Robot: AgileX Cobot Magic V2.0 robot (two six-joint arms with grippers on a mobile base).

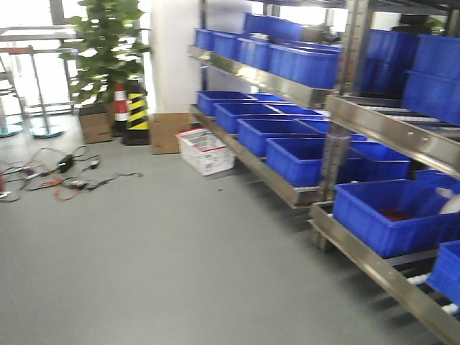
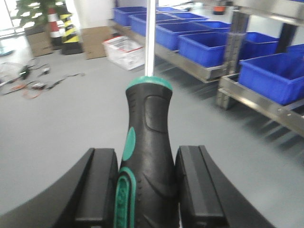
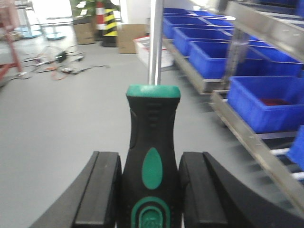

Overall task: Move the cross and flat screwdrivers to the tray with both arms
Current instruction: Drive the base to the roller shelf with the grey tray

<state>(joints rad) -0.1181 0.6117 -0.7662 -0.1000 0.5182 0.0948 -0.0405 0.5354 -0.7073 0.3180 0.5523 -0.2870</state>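
Left gripper point(image 2: 147, 187) clamped on left screwdriver point(image 2: 148, 118), right gripper point(image 3: 151, 190) clamped on right screwdriver point(image 3: 153, 137). Rubbery handles, rigid shafts, likely light: mid-handle hold looks secure. Tips out of frame. Tray unseen, blue crates point(image 1: 388, 215) ahead.

matt rubbery screwdriver handle point(image 2: 147, 156) (shiny metal shaft point(image 2: 150, 38)), plastic crates point(image 1: 388, 215)

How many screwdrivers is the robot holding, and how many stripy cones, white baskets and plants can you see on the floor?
Screwdrivers: 2 (left screwdriver in left gripper, right screwdriver in right gripper)
Stripy cones: 2 (red-white cone, yellow-black cone)
White baskets: 1 (white basket)
Plants: 1 (potted plant)
Total: 6
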